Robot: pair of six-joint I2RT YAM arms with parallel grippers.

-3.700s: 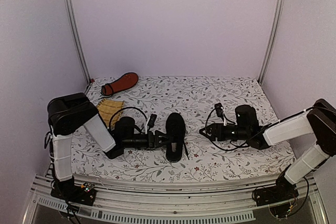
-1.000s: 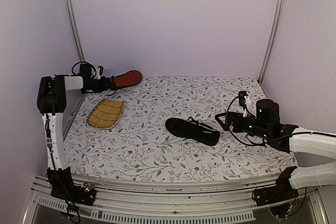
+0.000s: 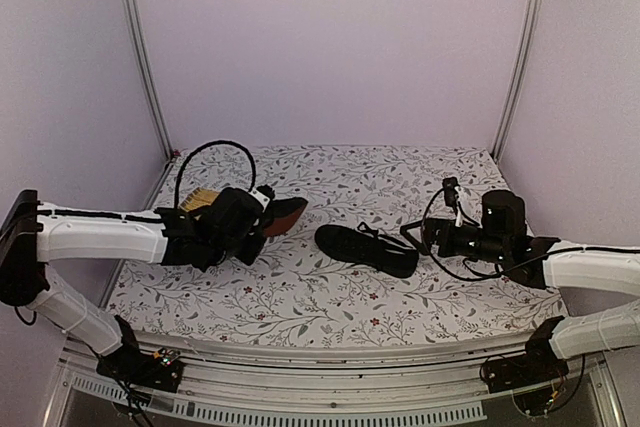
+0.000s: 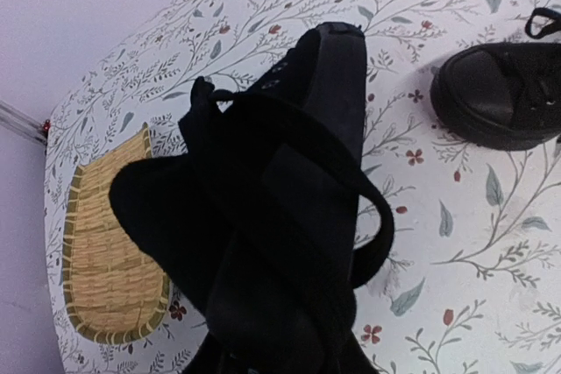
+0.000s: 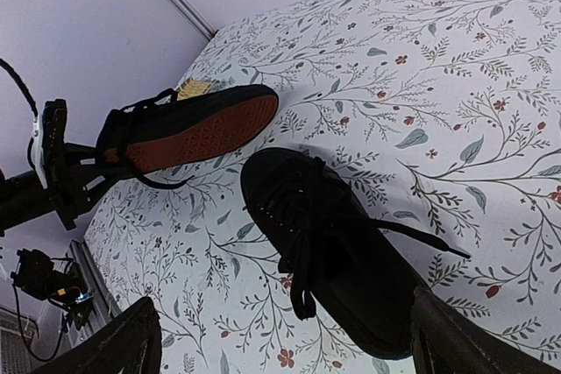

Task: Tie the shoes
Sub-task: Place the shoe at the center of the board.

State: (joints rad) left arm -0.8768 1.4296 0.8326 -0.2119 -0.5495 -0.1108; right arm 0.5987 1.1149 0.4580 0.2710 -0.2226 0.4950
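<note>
One black shoe [image 3: 366, 249] lies on its sole mid-table, toe to the left, its thin laces [image 5: 302, 273] loose. My right gripper [image 3: 424, 237] stands open just right of its heel; in the right wrist view the shoe [image 5: 351, 251] sits between and ahead of the spread fingers [image 5: 127, 343]. The other shoe [image 3: 281, 215] is tipped on its side off the cloth, reddish-orange sole [image 5: 197, 136] facing the right arm. My left gripper [image 3: 252, 224] is shut on its heel end. In the left wrist view this shoe [image 4: 280, 190] fills the frame and hides the fingers.
A yellow woven mat [image 4: 105, 251] lies on the flowered cloth under and behind the left wrist, mostly covered by the arm in the top view [image 3: 200, 198]. Pale walls with metal corner posts [image 3: 145, 57] close the back and sides. A black cable [image 3: 205, 152] loops above the left wrist.
The left arm has swung from the back-left corner toward the middle, bringing the red-soled shoe with it. The right gripper has edged left toward the lying shoe, still open.
</note>
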